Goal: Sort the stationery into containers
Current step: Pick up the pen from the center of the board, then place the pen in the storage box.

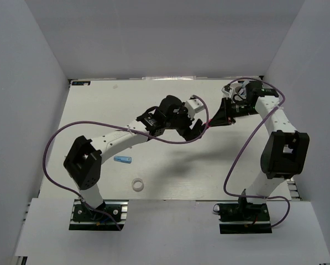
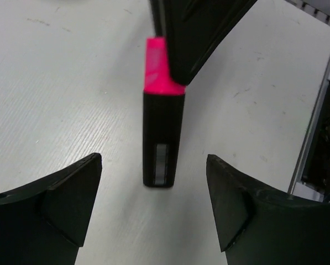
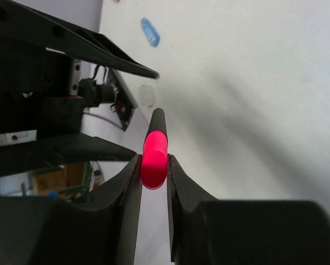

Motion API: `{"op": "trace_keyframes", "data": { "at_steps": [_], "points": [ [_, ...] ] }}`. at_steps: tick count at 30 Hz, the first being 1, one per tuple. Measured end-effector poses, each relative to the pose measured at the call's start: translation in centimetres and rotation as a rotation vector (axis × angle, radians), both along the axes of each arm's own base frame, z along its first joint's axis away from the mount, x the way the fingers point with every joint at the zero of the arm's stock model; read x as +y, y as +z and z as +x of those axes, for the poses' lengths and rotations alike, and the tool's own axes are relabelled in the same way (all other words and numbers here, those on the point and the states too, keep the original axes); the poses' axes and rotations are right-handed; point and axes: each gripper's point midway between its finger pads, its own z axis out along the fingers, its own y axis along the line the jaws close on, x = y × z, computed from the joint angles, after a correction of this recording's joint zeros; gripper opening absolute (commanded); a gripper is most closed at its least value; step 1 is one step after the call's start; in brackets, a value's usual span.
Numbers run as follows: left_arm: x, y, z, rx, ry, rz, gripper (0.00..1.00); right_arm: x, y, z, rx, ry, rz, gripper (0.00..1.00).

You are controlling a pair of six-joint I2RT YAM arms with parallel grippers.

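A stubby black marker with a pink cap (image 2: pixel 162 138) hangs above the table between the two arms. My right gripper (image 3: pixel 153 165) is shut on its pink cap (image 3: pixel 155 157), and the black body points away toward the left arm. My left gripper (image 2: pixel 153 165) is open, its fingertips (image 2: pixel 87 176) standing wide on either side of the marker's black end without touching it. In the top view the two grippers meet at mid-table, left gripper (image 1: pixel 195 129) and right gripper (image 1: pixel 215 120). A light-blue short tube (image 1: pixel 122 160) and a white tape ring (image 1: pixel 137 184) lie on the table near the left arm's base.
A rounded white thing (image 1: pixel 238 88), mostly hidden by the right arm, sits at the back right corner. White walls close the table at back and sides. Purple cables (image 1: pixel 236 160) loop off both arms. The tube (image 3: pixel 150 32) and ring (image 3: pixel 147 95) also show in the right wrist view.
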Motion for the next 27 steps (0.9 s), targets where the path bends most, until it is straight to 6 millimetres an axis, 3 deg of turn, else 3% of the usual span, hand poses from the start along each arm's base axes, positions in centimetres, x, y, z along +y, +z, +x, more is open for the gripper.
{"op": "trace_keyframes", "data": {
  "at_steps": [5, 9, 13, 20, 27],
  "points": [
    [2.6, 0.4, 2.9, -0.003, 0.123, 0.016, 0.90, -3.5, 0.6, 2.8, -0.091, -0.097, -0.123, 0.00],
    [6.4, 0.9, 6.7, -0.015, 0.261, 0.026, 0.93, -8.7, 2.7, 6.8, -0.253, -0.232, -0.308, 0.00],
    [9.7, 0.9, 9.7, -0.017, 0.371, 0.033, 0.98, -14.6, 3.5, 8.7, -0.312, -0.375, -0.482, 0.00],
    [11.3, 0.1, 10.4, 0.044, 0.424, 0.017, 0.98, -23.3, 5.2, 11.9, -0.354, -0.617, -0.656, 0.00],
    [11.6, 0.4, 10.7, 0.077, 0.428, -0.019, 0.98, -25.9, 6.6, 16.6, -0.462, -0.728, -0.718, 0.00]
  ]
}}
